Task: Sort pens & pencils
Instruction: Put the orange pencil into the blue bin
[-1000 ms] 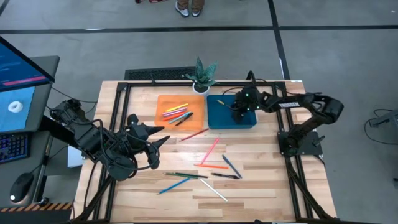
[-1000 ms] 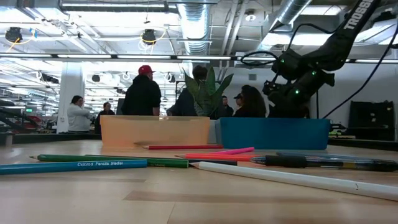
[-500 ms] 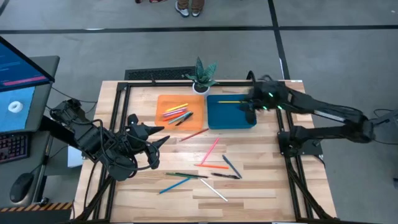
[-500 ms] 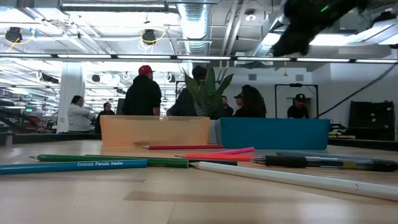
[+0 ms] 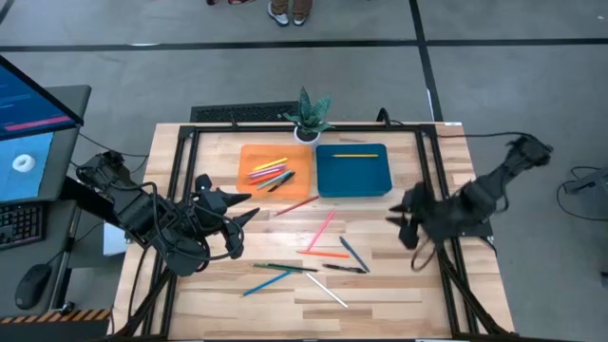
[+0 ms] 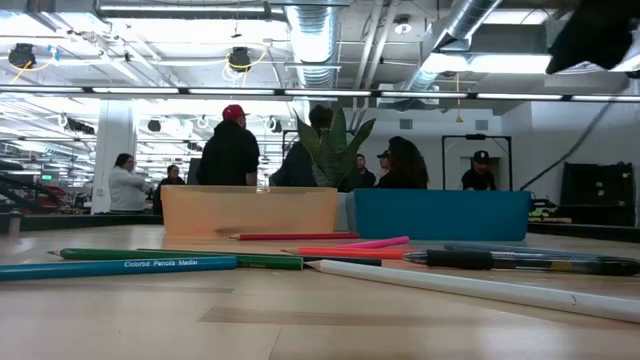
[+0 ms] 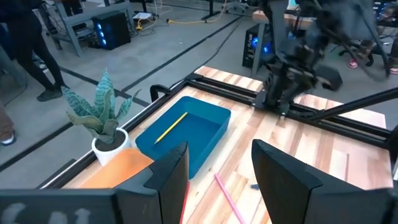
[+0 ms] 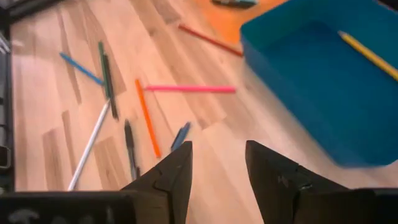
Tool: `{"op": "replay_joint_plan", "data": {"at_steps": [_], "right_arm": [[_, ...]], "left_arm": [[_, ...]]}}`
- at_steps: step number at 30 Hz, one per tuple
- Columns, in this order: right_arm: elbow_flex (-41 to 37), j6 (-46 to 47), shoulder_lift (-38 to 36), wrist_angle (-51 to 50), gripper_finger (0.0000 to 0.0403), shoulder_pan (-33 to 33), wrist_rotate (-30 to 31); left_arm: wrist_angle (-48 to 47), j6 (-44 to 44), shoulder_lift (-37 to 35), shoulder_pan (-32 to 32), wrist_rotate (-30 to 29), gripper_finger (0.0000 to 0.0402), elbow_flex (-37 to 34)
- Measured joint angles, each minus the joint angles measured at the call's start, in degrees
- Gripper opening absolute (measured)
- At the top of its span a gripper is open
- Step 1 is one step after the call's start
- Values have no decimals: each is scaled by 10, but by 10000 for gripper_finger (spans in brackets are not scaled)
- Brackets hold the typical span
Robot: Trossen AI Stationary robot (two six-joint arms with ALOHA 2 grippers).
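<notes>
A yellow pencil [image 5: 353, 154] lies flat in the blue tray [image 5: 328, 180]. The orange tray [image 5: 249, 157] holds several coloured sticks [image 5: 271, 173]. Loose on the wood lie a red stick [image 5: 296, 205], a pink one [image 5: 323, 228], an orange one [image 5: 323, 254], a blue pen [image 5: 353, 253], a black pen [image 5: 344, 269], a green pencil [image 5: 285, 268], a blue pencil [image 5: 264, 281] and a white one [image 5: 326, 290]. My right gripper [image 5: 404, 226] hovers open near the table's right edge, right of the loose sticks [image 8: 147, 115]. My left gripper [image 5: 242, 223] waits open at the left side.
A small potted plant [image 5: 312, 114] stands at the far edge between the two trays. Black frame rails [image 5: 432, 190] run along the table's sides. Bare wood lies between the trays and the loose sticks. People stand in the room beyond the table [image 6: 230, 150].
My right gripper has drawn away from above the blue tray, first toward the table's right edge and up, then toward the near edge, and now hovers beside the loose sticks. The yellow pencil stays lying in the blue tray.
</notes>
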Motion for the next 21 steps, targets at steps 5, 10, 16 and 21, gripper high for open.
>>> {"op": "replay_joint_plan", "data": {"at_steps": [5,10,16,21], "right_arm": [[0,124,120,5,177,76,47],[0,96,206,128,191,48,44],[0,-179,271,362,204,-45,-53],[0,-359,328,528,203,-117,-136]], "left_arm": [[1,-7,0,0,12,167,0],[1,-20,0,0,18,167,0],[1,-24,0,0,33,167,0],[0,-21,0,0,33,167,0]]}}
